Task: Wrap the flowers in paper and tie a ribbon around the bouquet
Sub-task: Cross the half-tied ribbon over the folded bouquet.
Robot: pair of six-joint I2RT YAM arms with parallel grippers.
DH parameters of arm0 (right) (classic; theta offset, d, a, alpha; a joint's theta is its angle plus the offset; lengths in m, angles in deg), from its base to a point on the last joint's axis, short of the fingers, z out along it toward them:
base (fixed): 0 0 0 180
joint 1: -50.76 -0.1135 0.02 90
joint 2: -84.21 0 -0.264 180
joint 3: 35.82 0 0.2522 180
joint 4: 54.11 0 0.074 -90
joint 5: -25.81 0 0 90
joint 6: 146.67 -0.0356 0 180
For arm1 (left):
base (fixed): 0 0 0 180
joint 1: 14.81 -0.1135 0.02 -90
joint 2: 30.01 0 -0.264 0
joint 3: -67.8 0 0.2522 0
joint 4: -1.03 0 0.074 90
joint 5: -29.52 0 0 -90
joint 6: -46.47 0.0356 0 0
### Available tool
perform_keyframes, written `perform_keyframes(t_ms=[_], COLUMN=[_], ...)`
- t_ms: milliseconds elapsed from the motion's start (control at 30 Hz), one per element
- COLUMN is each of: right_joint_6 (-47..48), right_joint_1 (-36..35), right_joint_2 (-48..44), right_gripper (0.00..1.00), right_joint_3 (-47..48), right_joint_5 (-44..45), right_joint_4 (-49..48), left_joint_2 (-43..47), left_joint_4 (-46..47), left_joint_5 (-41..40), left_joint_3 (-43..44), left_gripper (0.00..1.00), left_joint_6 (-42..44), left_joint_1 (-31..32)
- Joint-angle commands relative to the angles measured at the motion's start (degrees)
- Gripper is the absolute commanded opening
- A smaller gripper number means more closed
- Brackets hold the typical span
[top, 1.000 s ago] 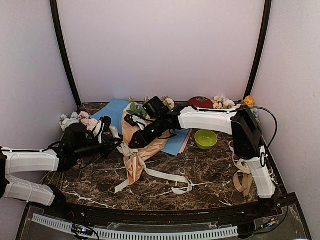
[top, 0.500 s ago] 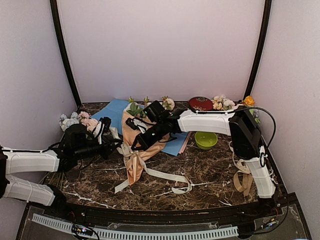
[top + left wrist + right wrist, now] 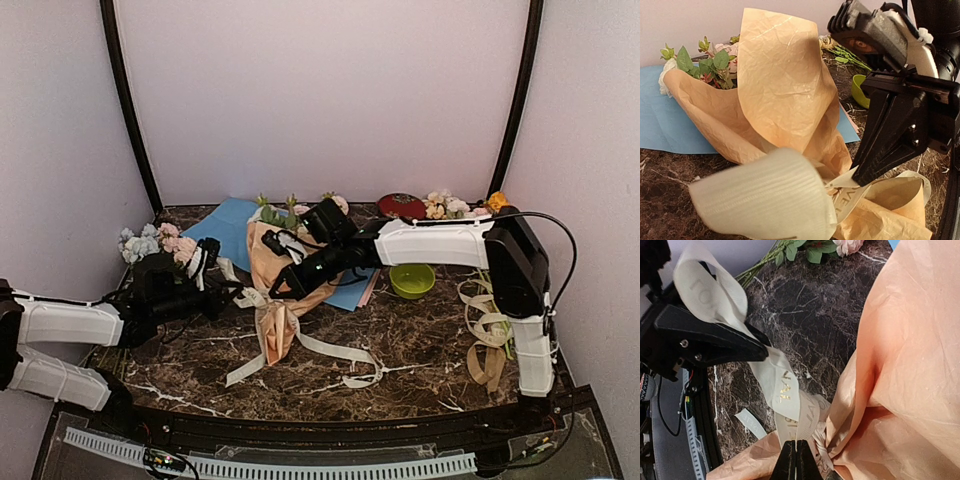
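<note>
The bouquet lies on the marble, a cone of tan paper [image 3: 268,262] [image 3: 785,95] [image 3: 910,365] with the flowers [image 3: 277,214] [image 3: 715,62] showing at its far end. The cream ribbon [image 3: 335,350] [image 3: 785,385] [image 3: 760,195] is wound round the cone's narrow waist, and its tails trail over the table. My right gripper [image 3: 274,291] [image 3: 796,450] [image 3: 860,176] is shut on the ribbon at the waist. My left gripper [image 3: 236,293] [image 3: 764,351] is shut on a ribbon strand just left of the cone. In the left wrist view a blurred ribbon loop hides its fingers.
A light blue sheet [image 3: 225,225] [image 3: 670,120] lies under the bouquet. A green bowl [image 3: 411,277] and a red dish [image 3: 402,206] stand at the back right. Other flower bunches lie at the left [image 3: 150,243] and back right [image 3: 450,205]. Spare ribbons [image 3: 487,340] lie by the right arm.
My right gripper has closed on the ribbon at the cone's waist, and that arm has shifted slightly right. The ribbon is drawn tighter round the paper. The left gripper stays shut.
</note>
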Motion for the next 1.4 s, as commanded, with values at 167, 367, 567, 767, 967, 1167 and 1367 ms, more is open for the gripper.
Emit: perform_keyframes(t_ms=[167,367,567,767,967,1167,1367], right_joint_6=[-6.57,-7.28,-7.04,-6.46,-6.01,-5.56,-4.83], right_joint_1=[-0.32,-0.38,-0.32,-0.24,-0.14,0.12,0.38], right_joint_2=[-7.3,-7.74,-7.7,-7.85,-7.38,-7.34,-7.06], right_gripper=[0.0,0.0,0.0,0.0,0.0,0.0,0.0], right_joint_3=[-7.55,-10.57,-12.54,-12.93,-12.77,-12.86,-12.29], right_joint_5=[-2.14,-1.75,-0.7,-0.24,-0.38,-0.54,-0.63], right_joint_4=[-11.99,-12.15,-12.0,-11.8,-11.87,-11.72,-11.16], left_joint_2=[-3.17,-10.18,-16.55,-11.98,-6.23,2.11,3.21], left_joint_4=[8.2,8.01,8.93,4.63,3.16,8.77,-8.42], left_joint_5=[5.55,-5.42,-3.19,-11.61,-16.31,-2.82,18.34], left_joint_3=[0.03,0.06,2.49,1.07,-3.15,-3.52,6.7], left_gripper=[0.0,0.0,0.24,0.69,0.89,0.61,0.67], left_joint_6=[-1.24,-8.83,-15.04,-17.58,-17.39,2.47,32.59], left_joint_1=[0.08,0.03,-0.02,-0.35,-1.84,-1.74,2.57])
